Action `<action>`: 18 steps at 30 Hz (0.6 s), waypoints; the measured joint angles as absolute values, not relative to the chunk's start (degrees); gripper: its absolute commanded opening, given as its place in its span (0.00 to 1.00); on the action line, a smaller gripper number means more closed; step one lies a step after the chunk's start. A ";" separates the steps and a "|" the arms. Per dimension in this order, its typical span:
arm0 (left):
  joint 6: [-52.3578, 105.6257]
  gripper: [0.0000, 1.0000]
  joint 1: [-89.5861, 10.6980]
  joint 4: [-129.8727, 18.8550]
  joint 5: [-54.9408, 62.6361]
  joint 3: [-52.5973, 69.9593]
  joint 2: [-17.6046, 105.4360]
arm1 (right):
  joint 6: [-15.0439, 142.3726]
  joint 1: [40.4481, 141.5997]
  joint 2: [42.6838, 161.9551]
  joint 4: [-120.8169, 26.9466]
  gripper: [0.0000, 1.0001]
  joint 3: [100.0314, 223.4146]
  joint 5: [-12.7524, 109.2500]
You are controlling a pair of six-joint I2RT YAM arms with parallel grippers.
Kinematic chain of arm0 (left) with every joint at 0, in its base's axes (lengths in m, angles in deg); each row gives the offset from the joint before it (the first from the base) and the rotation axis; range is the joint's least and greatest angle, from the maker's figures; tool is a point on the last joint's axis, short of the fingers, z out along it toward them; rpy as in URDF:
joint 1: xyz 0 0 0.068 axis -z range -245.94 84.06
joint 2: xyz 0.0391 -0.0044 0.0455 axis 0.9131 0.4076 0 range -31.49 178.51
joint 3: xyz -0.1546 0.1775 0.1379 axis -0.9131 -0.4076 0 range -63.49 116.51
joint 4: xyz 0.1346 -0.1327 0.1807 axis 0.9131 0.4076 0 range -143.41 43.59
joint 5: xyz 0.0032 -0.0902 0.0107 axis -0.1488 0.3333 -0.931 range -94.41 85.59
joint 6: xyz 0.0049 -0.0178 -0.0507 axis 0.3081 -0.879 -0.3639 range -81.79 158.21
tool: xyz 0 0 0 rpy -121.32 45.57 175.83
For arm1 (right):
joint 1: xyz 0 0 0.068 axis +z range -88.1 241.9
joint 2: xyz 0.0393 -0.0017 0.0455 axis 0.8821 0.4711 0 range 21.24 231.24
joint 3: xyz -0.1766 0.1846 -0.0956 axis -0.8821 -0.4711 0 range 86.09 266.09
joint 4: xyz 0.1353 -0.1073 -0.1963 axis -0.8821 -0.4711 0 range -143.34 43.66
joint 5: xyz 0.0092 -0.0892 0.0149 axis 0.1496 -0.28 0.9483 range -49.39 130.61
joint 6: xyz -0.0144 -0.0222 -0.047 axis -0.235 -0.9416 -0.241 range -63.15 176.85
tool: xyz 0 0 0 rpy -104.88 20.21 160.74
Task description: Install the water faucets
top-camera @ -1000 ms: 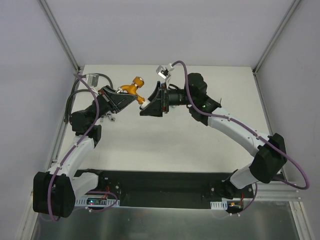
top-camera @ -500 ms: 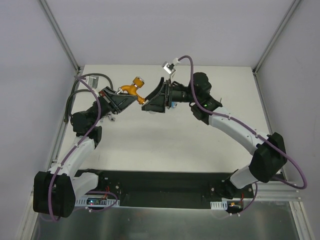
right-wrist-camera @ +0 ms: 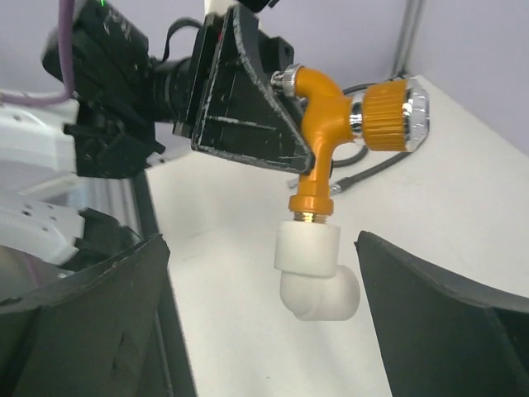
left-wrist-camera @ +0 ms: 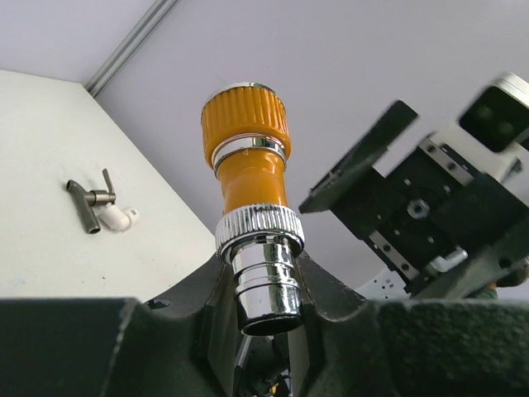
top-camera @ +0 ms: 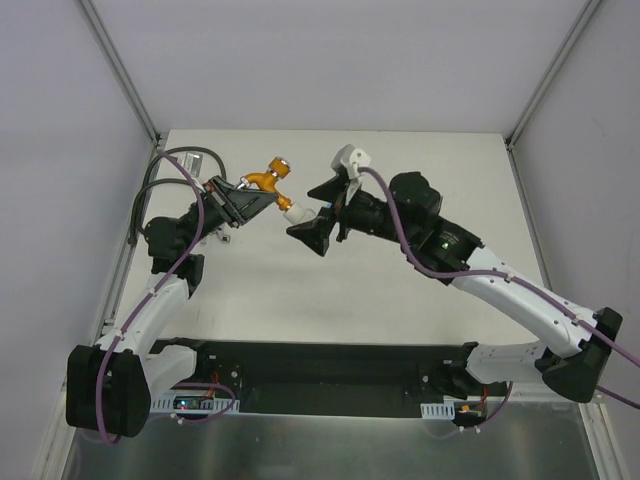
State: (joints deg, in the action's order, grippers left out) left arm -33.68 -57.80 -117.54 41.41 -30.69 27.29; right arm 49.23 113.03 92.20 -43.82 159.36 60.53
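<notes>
My left gripper (top-camera: 245,200) is raised above the table and shut on the orange faucet (top-camera: 266,178). In the left wrist view its jaws clamp the orange body, and the chrome spout end (left-wrist-camera: 264,281) sticks out free. A white elbow fitting (right-wrist-camera: 314,269) hangs on the faucet's threaded end (right-wrist-camera: 312,217). My right gripper (right-wrist-camera: 260,248) is open, its fingers (right-wrist-camera: 446,314) standing wide on either side of the elbow without touching it. From above, the right gripper (top-camera: 318,213) sits just right of the elbow (top-camera: 296,212).
A dark grey faucet with its own white elbow (left-wrist-camera: 95,205) lies on the table right of centre, hidden by the right arm in the top view (top-camera: 222,237). A black hose (top-camera: 170,165) curves along the back left corner. Walls enclose the table at the back and sides.
My right gripper has opened and let go of the white elbow, and its wrist has rolled and drawn slightly right. The elbow stays on the orange faucet. The left arm has hardly moved.
</notes>
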 measured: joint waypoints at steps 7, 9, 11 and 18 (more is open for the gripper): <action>-32.74 0.00 -57.80 -114.59 41.37 -30.69 27.29 | 29.87 123.35 93.20 -46.63 0.94 158.45 38.04; -32.72 0.00 -57.80 -114.29 41.37 -30.69 27.29 | 26.57 124.68 94.60 -45.50 0.92 158.45 33.36; -32.72 0.00 -57.80 -113.94 41.37 -30.69 27.29 | 23.51 126.56 96.72 -44.60 0.90 158.45 29.45; -32.72 0.00 -57.80 -113.46 41.39 -30.69 27.29 | 13.98 131.17 104.33 -41.00 0.75 158.45 18.74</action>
State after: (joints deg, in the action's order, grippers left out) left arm -32.72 -57.80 -113.46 41.39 -30.69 27.29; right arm 13.98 131.17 104.33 -41.00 158.45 18.74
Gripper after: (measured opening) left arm 0.223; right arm 0.837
